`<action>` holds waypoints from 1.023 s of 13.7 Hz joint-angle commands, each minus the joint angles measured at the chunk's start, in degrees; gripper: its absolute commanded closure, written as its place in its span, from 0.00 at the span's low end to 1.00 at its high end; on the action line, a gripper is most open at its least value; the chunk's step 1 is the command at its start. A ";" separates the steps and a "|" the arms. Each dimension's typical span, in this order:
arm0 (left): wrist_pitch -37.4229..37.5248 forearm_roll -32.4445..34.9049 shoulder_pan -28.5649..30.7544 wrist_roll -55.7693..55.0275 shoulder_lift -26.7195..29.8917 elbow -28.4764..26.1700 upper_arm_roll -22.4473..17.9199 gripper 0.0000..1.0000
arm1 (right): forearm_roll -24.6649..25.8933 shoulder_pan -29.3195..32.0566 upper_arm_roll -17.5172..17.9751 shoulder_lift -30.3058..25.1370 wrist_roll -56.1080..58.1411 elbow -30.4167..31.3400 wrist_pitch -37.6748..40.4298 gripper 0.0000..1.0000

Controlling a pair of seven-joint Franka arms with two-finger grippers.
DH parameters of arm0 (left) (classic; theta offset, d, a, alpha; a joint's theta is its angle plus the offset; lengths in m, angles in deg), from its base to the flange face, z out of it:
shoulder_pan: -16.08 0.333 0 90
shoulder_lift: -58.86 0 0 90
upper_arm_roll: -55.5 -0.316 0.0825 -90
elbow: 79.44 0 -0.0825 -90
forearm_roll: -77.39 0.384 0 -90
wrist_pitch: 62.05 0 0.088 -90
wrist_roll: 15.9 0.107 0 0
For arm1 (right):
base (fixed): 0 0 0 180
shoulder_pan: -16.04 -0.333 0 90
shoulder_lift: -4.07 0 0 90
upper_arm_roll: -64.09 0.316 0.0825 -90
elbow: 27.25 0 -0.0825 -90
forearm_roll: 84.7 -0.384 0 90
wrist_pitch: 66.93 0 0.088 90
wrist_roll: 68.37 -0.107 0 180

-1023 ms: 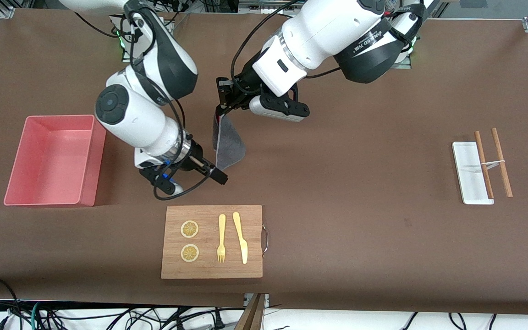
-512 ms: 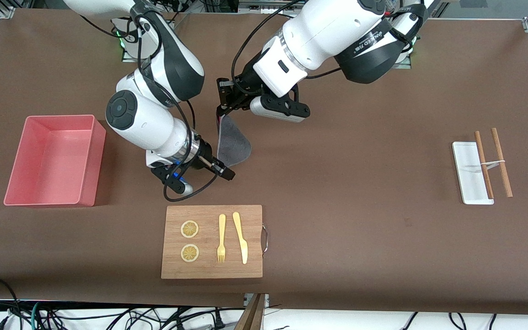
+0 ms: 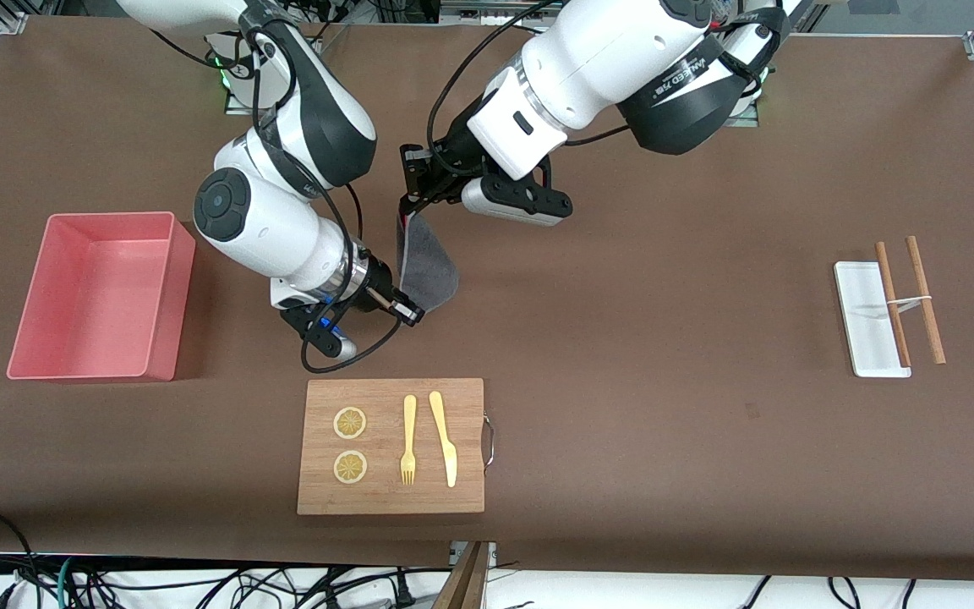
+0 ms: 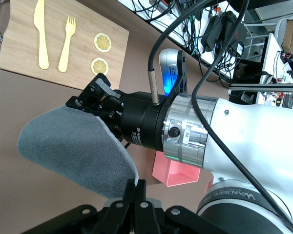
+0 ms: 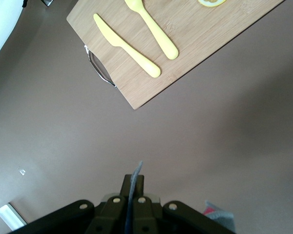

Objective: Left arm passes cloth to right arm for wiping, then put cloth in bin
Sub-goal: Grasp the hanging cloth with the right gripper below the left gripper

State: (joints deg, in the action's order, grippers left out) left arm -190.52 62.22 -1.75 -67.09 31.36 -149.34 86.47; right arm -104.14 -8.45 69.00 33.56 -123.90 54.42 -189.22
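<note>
The cloth [image 3: 428,264] hangs dark grey side out over the brown table, between the two grippers. My left gripper [image 3: 407,205] is shut on its upper corner; in the left wrist view the cloth [image 4: 73,151] spreads out from my shut left gripper [image 4: 137,184]. My right gripper [image 3: 408,313] is shut on the cloth's lower edge, which shows as a thin strip [image 5: 136,170] in the right wrist view between the closed jaws of that gripper [image 5: 133,179]. The salmon-pink bin [image 3: 172,304] stands empty at the right arm's end of the table and also shows in the left wrist view [image 4: 180,175].
A bamboo cutting board [image 3: 385,495] with two lemon slices, a yellow fork and a yellow knife lies nearer the front camera than the grippers. A white tray [image 3: 863,326] and two wooden sticks [image 3: 920,288] lie toward the left arm's end.
My right gripper has moved in to the cloth's lower edge and shut on it. The cloth's lower part has swung slightly. My left gripper has stayed in place, holding the top.
</note>
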 commanded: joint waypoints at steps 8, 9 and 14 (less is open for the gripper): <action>2.44 0.75 0.52 1.09 1.13 0.56 -0.39 0.00 | -0.51 0.41 -0.34 0.56 1.90 -0.72 2.49 1.00; 2.53 1.18 0.52 1.09 1.13 0.56 -0.39 0.00 | -0.43 0.59 -0.52 0.56 3.21 -0.81 3.71 1.00; 8.30 1.19 2.80 1.27 3.49 0.47 -0.48 0.00 | 2.91 -0.37 -1.57 0.91 6.38 -0.37 8.45 1.00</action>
State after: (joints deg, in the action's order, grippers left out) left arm -186.95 62.50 -0.49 -66.45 32.53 -149.19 86.25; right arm -102.77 -7.96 67.94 33.84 -119.40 54.46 -183.56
